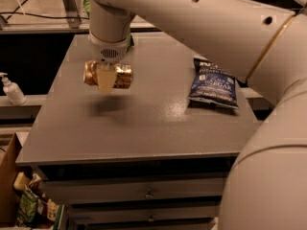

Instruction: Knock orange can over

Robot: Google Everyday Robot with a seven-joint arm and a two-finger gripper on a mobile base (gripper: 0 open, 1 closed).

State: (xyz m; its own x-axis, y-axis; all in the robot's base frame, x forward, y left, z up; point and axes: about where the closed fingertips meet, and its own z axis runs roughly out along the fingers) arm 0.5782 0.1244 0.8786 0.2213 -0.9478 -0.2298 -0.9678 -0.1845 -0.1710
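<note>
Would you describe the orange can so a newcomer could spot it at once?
Above the left half of the grey table hangs the gripper. The orange can lies sideways in its grip, off the surface, shiny, round, unlike the flat blue snack bag at right.

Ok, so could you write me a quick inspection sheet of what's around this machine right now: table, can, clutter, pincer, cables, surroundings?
Surface: grey table with drawers underneath.
Job's things: orange can, lying sideways in the air over the table's left part, with its shadow on the surface below.
Clutter: blue snack bag lying flat on the right; green bag at the back, mostly hidden by the arm.
Grippers: pincer shut on the orange can, hanging down from the white arm.
Cables: dark cables behind the table, top left.
Surroundings: white pump bottle on a ledge at the left; cardboard box and packets low at the left.
</note>
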